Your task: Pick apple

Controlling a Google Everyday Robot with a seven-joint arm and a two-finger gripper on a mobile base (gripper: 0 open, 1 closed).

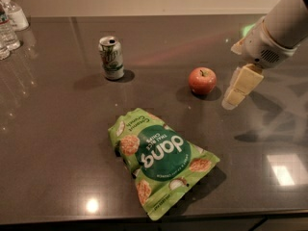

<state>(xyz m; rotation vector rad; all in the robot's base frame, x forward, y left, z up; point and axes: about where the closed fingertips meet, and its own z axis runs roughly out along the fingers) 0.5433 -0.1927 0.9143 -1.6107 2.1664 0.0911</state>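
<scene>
Camera view: the arm is being held out from the upper right, the gripper (pixel 234 96) being angled down-left just beside the apple (pixel 202 80) sitting on the table (pixel 57 129); the claw is spread wide.

The arm (pixel 288 18) runs off past the top right corner above the gripper (pixel 237 89) hanging just right of the apple (pixel 202 81), the bottles (pixel 8 32) are clipped by the left edge, and the label on the can (pixel 111 57) is too small to read.

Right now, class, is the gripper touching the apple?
Apart. The camera view shows a strip of dark table between the apple and the gripper, which hangs beside it.
</scene>
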